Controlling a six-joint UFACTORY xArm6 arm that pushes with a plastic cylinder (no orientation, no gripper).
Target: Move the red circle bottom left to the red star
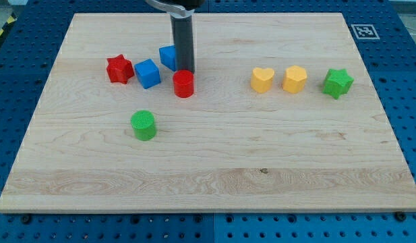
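Camera view: tip (185, 71), a bare rod gripping nothing, low just behind red circle (183, 84); red star (119, 69) well left, blue cube (147, 73) between.

Single view, from beyond board's (208, 169) near edge, raised, angled down toward far edge; whole board framed, moderately close.

Dark rod upright, descending from the view's top edge, my tip (184, 71) low on the board's upper left
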